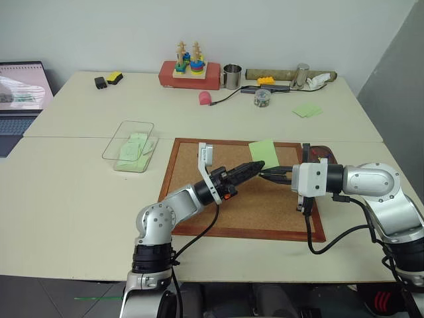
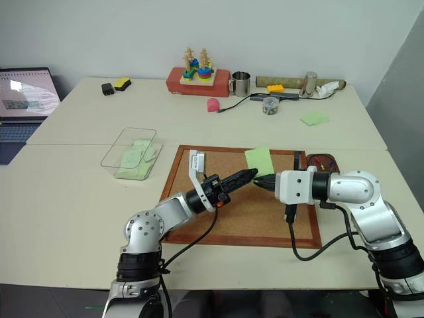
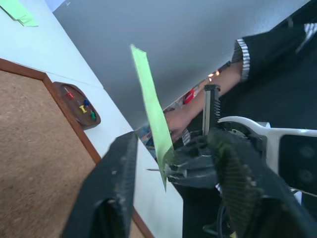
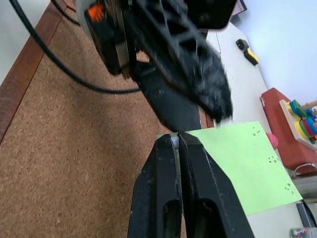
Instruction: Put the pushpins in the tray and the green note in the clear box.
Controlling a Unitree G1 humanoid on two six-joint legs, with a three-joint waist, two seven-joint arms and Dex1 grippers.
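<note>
The table [image 1: 79,199] carries a corkboard [image 1: 265,212] in the near middle. The clear box [image 1: 122,149] stands just off the board's far-left corner with pale green papers already lying in it. The small brown tray [image 2: 323,161] sits against the board's far-right corner.

The note [image 1: 264,150] is off the board. It is held up in the air above the board's far half, well apart from the box. The right gripper [image 1: 265,173] has its jaws pressed fully together on the note's lower edge near one corner. The rest of the sheet stands free above the fingers.

The left gripper [image 1: 255,167] comes in from the left until the two tips nearly meet. Its jaws are partly spread and hold nothing, and the sheet hangs edge-on between its fingers [image 3: 116,168] without clearly touching either. Several pins [image 3: 85,103] lie in the tray, a blue and a green one among them. A thin spike juts from the note beside the right tips. It may be a pin's point, though that is uncertain.

This looks like a hand-over, and the risks lie there.
- If the right jaws let go before the left have closed, the light paper could flutter down onto the board or the table.
- If the left closes off-centre, it could crease the sheet or nip the other fingers.
- If that spike is a pin, a squeeze could flick it loose.
</note>
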